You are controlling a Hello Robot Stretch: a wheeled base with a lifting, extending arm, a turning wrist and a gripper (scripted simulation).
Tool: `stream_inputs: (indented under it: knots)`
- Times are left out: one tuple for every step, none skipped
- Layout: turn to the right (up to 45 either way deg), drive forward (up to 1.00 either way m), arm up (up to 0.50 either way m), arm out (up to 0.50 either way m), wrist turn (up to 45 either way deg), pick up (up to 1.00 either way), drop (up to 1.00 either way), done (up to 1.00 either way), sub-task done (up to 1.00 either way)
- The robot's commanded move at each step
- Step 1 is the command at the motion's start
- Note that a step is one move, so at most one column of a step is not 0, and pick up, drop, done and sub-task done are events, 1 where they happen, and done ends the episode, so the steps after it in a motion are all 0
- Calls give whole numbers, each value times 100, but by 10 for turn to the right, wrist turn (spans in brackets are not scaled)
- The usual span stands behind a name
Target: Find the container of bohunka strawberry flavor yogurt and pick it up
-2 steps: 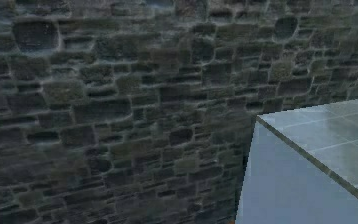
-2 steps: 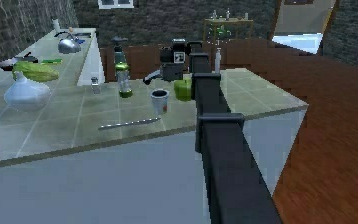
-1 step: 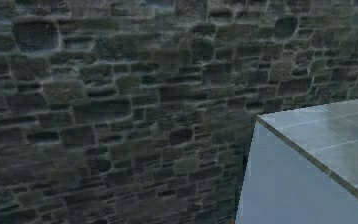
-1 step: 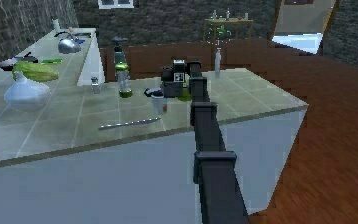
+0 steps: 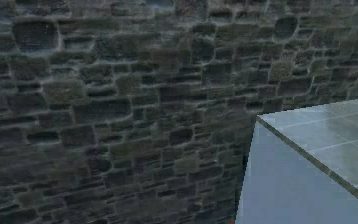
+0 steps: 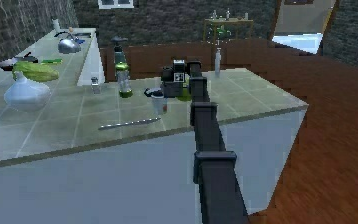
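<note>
The dark arm (image 6: 209, 140) rises over a grey tiled counter (image 6: 67, 125) in the arm side view. The gripper (image 6: 167, 88) is at its far end, by two white marked squares. A small pale cup-like container (image 6: 157, 100) with a dark top stands on the counter right at the fingers. I cannot tell whether the gripper holds anything, nor whether it touches the container. A tall bottle with green contents (image 6: 122, 76) stands just left of it.
On the counter lie a thin metal utensil (image 6: 129, 124), a round glass flask (image 6: 25, 91), something green (image 6: 37, 70) and a slim bottle (image 6: 218, 62). A kettle (image 6: 71, 42) sits far left. A stone wall (image 5: 107, 110) and a counter corner (image 5: 317, 140) stand close ahead.
</note>
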Motion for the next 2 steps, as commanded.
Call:
stream_inputs:
  knots:
    - [0,0,6,0,0,0,0,0,0]
    - [0,0,0,0,0,0,0,100,0]
